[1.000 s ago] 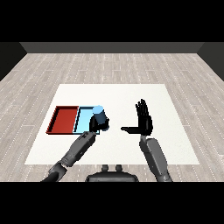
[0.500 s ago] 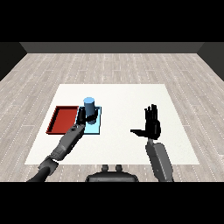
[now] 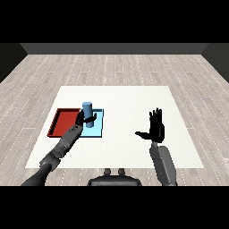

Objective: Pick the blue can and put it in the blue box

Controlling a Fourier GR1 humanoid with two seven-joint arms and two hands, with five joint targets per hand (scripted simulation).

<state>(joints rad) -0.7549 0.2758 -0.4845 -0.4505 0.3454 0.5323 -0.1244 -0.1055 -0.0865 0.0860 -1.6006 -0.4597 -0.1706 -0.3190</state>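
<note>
- Blue can [image 3: 87,114] tilted in the light blue tray [image 3: 99,129], toward its left side, beside the red tray [image 3: 62,121]; same tray as half a second ago, a full second back it hung above the trays
- Left hand [image 3: 83,119] against the can's lower half, fingers curled round it, grasping; forearm lies lower and flatter than before
- Right hand [image 3: 156,128] raised over the white table [image 3: 129,103], well apart from the trays; fingers straight, thumb out to the side, holding nothing; position little changed
</note>
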